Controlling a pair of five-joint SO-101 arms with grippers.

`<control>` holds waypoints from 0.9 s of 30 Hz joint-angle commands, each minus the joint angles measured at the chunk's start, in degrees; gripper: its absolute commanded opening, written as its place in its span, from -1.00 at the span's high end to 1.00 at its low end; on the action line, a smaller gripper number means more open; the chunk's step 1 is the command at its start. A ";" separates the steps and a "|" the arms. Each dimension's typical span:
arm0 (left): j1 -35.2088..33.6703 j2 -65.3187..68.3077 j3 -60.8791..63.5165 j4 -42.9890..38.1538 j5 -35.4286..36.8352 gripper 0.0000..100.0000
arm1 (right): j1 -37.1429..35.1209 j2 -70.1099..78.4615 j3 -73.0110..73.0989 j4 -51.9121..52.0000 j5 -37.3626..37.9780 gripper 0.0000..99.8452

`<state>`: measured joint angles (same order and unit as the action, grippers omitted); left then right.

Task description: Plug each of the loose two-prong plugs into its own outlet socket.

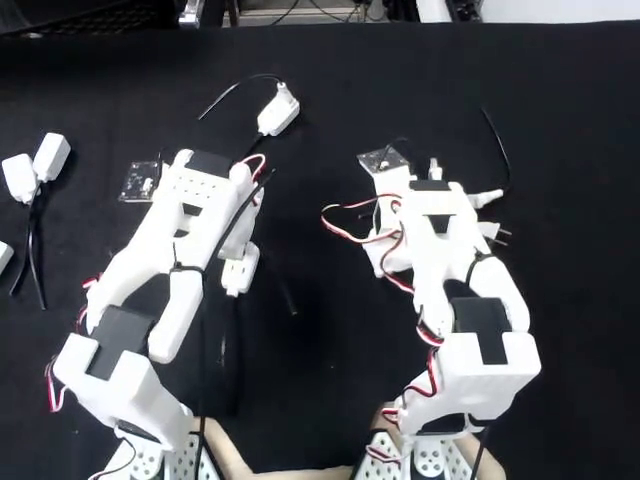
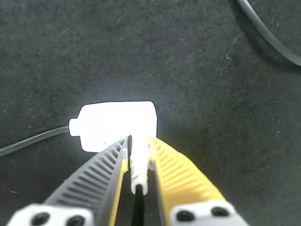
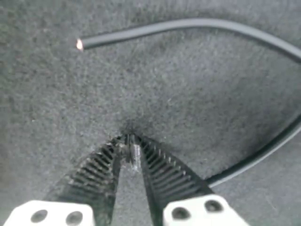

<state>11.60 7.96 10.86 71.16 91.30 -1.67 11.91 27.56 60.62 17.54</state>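
Note:
My left gripper (image 2: 139, 141) is shut on a narrow white tab of a white plug (image 2: 115, 123), which is held up off the black cloth with its cable running off sideways. From above, that gripper (image 1: 240, 272) sits below the left arm's wrist. My right gripper (image 3: 129, 141) is shut, its tips pressed to the cloth with a thin shiny sliver (image 3: 133, 156) between them. In the high view its tip (image 1: 388, 165) is well below a small shiny piece. A two-prong plug (image 1: 492, 235) lies right of the right arm.
Another white plug (image 1: 278, 110) with a black cable lies at the back centre. Two white plugs (image 1: 35, 165) with cables sit at the far left, beside a small flat board (image 1: 140, 180). A cut black cable end (image 3: 80, 44) lies ahead of the right gripper.

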 commanded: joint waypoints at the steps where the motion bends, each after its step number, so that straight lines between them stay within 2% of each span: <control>1: -1.01 1.05 0.31 0.62 0.35 0.94 | 0.79 -1.01 0.04 -1.76 -0.70 0.97; 10: -1.98 8.79 -2.86 0.97 -0.88 0.94 | 0.79 -1.01 0.04 -1.67 -0.70 0.97; 14: -3.56 12.40 -5.14 0.62 -6.68 0.94 | 0.79 -1.01 0.04 -1.67 -0.70 0.97; 23: -4.26 14.15 -12.79 0.62 -27.60 0.93 | 0.79 -1.01 0.04 -1.67 -0.70 0.97; 27: -3.03 14.15 -12.97 1.05 -26.81 0.93 | 0.79 -1.01 0.04 -1.67 -0.70 0.97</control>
<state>8.62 21.93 -0.40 72.48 64.40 -1.67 11.91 27.56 60.62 17.54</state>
